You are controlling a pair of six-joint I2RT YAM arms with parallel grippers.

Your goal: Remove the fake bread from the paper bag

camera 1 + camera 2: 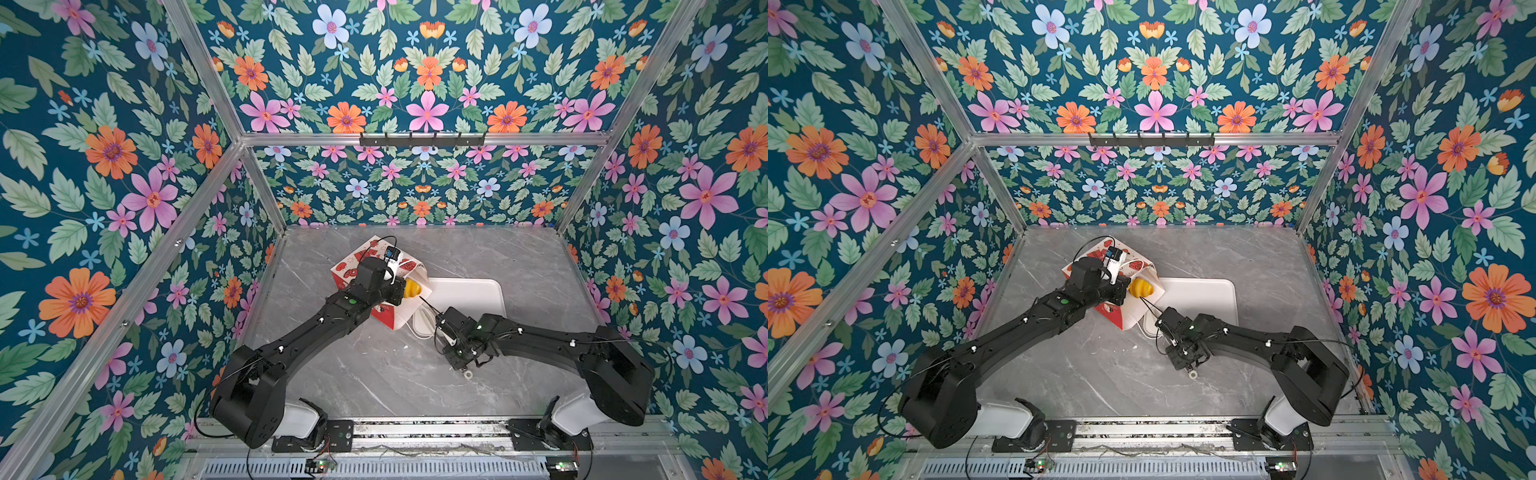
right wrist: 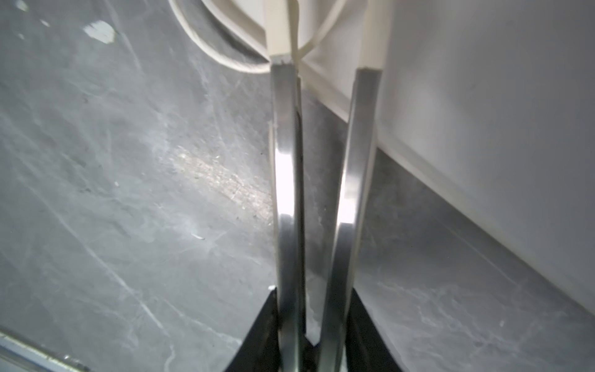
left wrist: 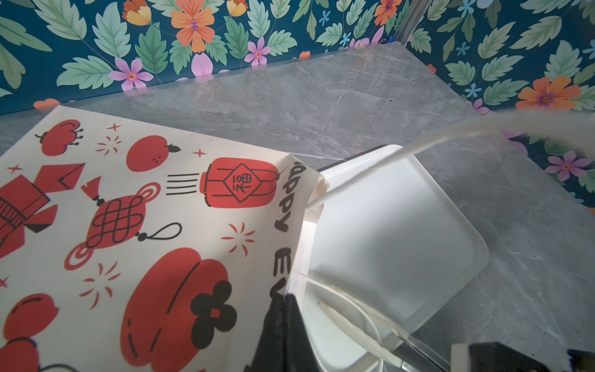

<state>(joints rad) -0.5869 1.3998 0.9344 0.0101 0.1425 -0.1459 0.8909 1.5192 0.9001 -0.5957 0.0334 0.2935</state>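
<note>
The paper bag (image 1: 347, 272) lies tipped on its side on the grey marble tabletop (image 1: 374, 374), a little below the centre in both top views. Its white-lined mouth faces right and reaches over the left edge of the white tray (image 1: 478, 291). One golden-yellow ridged piece of fake bread (image 1: 412, 288) shows in that mouth. The left gripper (image 3: 283, 325), at the lower middle of the left wrist view, is clamped tight on the rim of the bag's mouth, and a white cord handle (image 3: 386, 158) stretches across the tray. The right gripper (image 1: 1142, 299) reaches its long thin fingers from the lower right to just beside the bread. In the right wrist view the metal fingers (image 2: 285, 161) stand close together with a narrow gap, but their tips run out of the frame, so whether they grip anything cannot be told
</note>
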